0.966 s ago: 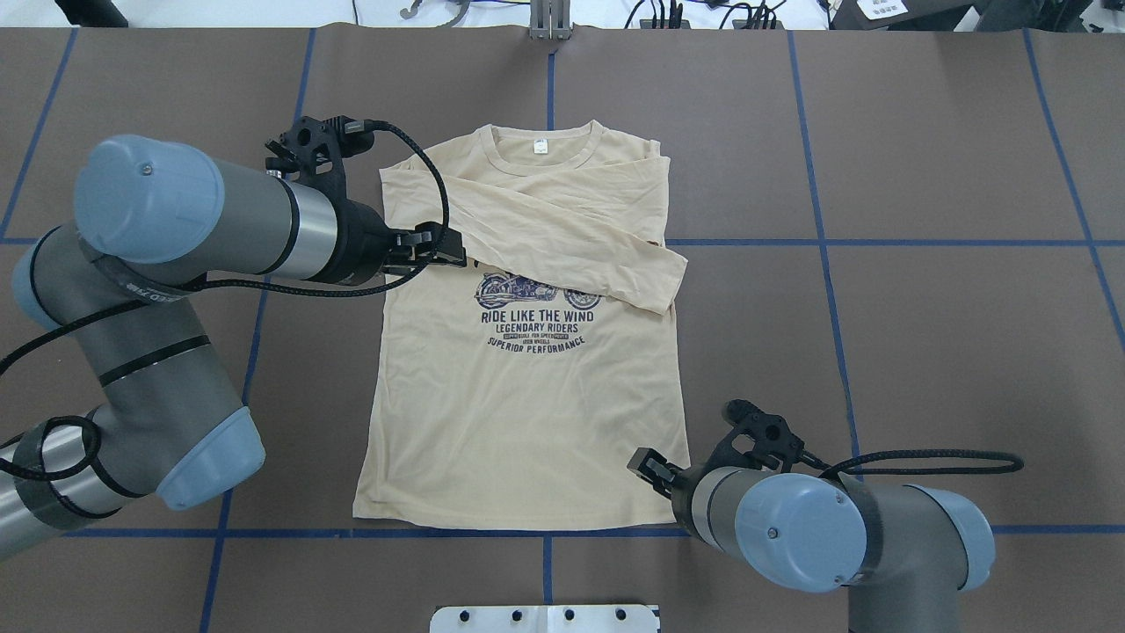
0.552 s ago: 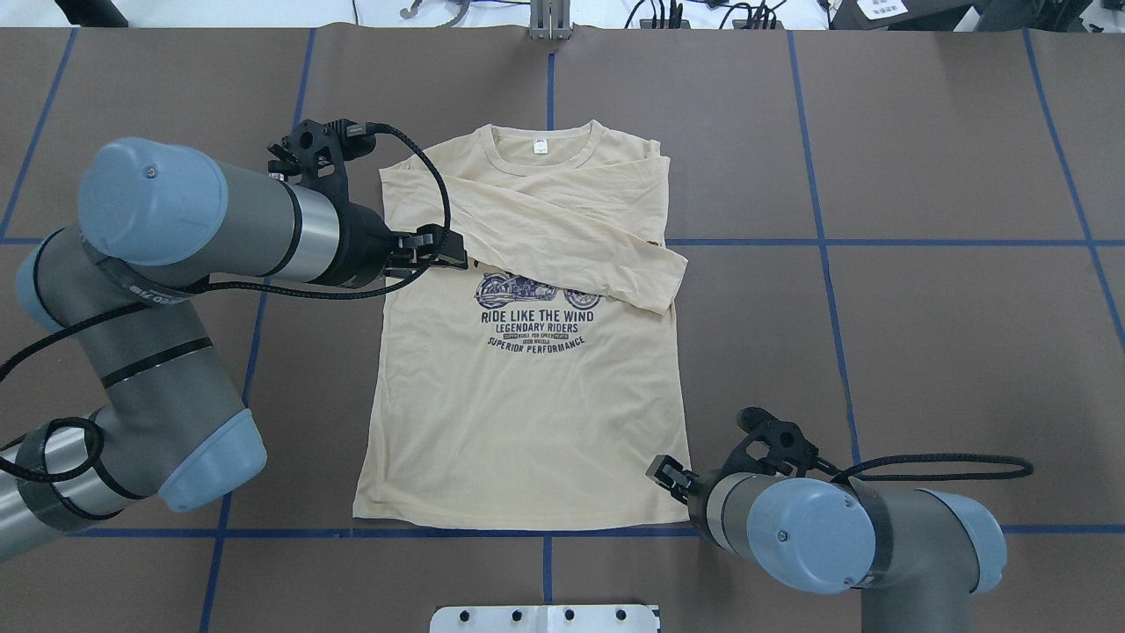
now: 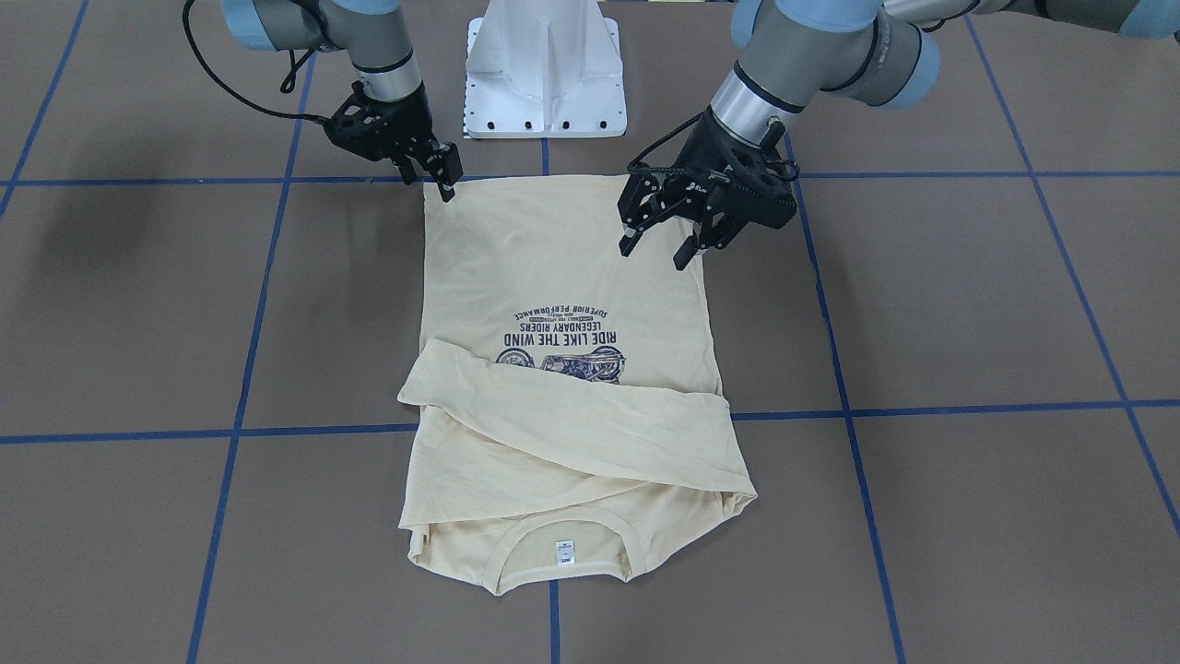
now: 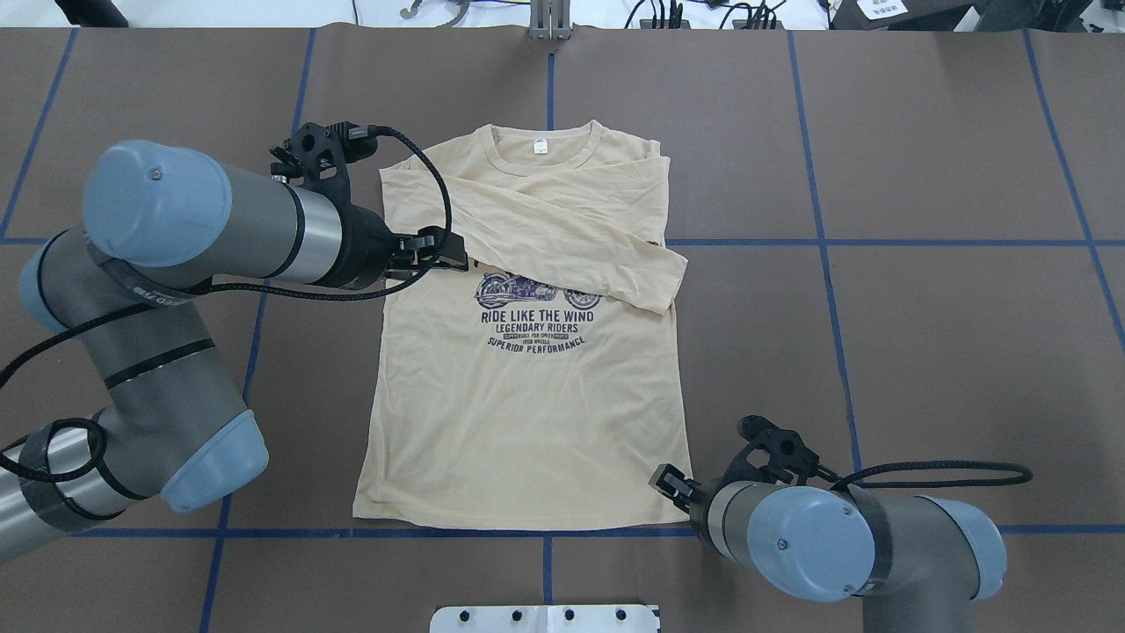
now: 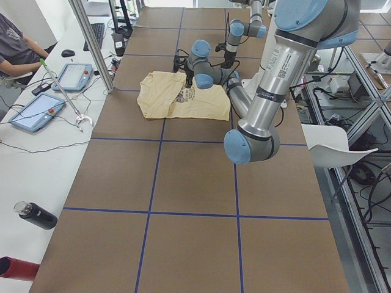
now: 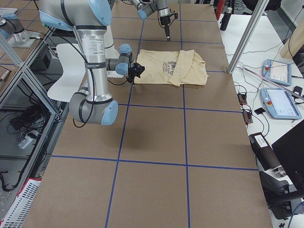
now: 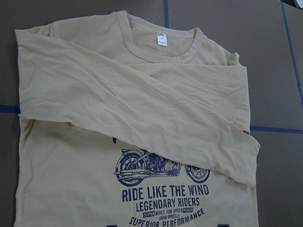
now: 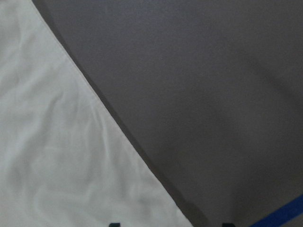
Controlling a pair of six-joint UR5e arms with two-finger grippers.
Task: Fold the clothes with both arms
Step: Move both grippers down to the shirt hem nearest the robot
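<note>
The cream-yellow long-sleeved T-shirt (image 4: 527,413) lies flat, print up, collar and white neck label (image 4: 540,147) at the far side. One sleeve (image 4: 571,246) is folded slantwise across the chest above the navy motorcycle print. My left gripper (image 3: 656,249) is open and empty, held high over the shirt; its wrist view shows the shirt's upper half (image 7: 142,109). My right gripper (image 4: 668,482) is low at the shirt's near right hem corner. In the right wrist view the shirt's right side edge (image 8: 57,165) runs down between two spread fingertips (image 8: 113,224).
The white pedestal base (image 3: 544,74) stands just behind the shirt's hem. Blue tape lines (image 4: 879,242) cross the brown table. In the exterior left view a side desk holds tablets (image 5: 36,113), a seated person (image 5: 15,43) and a dark bottle (image 5: 33,215).
My right gripper has moved back toward the robot and slightly outward, settling at the hem corner. The left arm has shifted only slightly. The shirt has not moved.
</note>
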